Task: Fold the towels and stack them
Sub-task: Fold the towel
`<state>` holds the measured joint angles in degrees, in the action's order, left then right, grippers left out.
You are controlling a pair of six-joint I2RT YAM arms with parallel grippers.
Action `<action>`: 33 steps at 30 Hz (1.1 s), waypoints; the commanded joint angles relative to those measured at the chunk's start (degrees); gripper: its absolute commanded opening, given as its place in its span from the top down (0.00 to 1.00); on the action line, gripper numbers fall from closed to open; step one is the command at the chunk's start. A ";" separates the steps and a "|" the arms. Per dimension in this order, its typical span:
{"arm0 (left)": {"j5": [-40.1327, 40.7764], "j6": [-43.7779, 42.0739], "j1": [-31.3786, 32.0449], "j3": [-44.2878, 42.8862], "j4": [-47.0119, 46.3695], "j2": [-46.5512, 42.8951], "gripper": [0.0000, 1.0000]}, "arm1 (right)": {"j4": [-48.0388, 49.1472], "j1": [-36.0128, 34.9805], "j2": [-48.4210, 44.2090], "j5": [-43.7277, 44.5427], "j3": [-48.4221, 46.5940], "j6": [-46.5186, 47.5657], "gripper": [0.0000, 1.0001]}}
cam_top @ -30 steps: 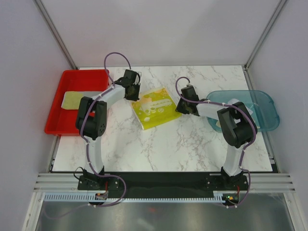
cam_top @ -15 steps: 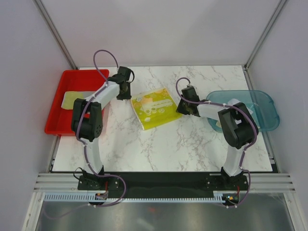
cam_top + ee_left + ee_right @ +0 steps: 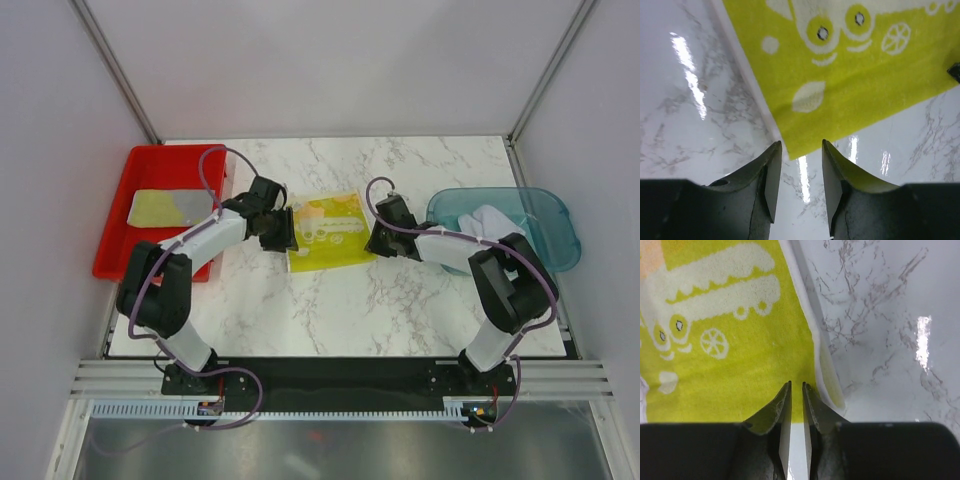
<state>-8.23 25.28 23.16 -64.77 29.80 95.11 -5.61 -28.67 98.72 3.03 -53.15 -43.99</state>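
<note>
My left gripper [image 3: 799, 147] stands open and empty at a corner of the yellow-green printed cloth towel [image 3: 850, 75], which lies flat on the white marble table [image 3: 400, 300]. My right gripper [image 3: 796, 386] is nearly closed at the towel's opposite edge; I cannot tell whether it pinches the cloth.

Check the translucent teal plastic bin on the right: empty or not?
Not empty: the top view shows a crumpled white towel inside the translucent teal plastic bin.
</note>
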 commanded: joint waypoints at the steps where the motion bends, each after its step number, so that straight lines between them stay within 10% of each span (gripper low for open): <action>1: -5.05 4.16 2.59 2.01 -4.66 -3.09 0.54 | -2.56 0.19 -5.72 1.72 -0.55 0.56 0.77; 12: -0.38 6.80 3.30 7.64 -6.95 -3.00 0.52 | -8.54 5.28 -2.66 -6.01 -5.56 15.06 0.56; 33: 0.93 9.79 4.70 17.49 -9.33 -7.11 0.60 | -3.71 5.73 -2.46 -11.29 3.39 15.51 0.88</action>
<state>-9.13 33.23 27.51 -48.42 19.94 91.68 -10.04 -22.65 98.63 -7.90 -52.86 -28.05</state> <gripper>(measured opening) 0.381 0.132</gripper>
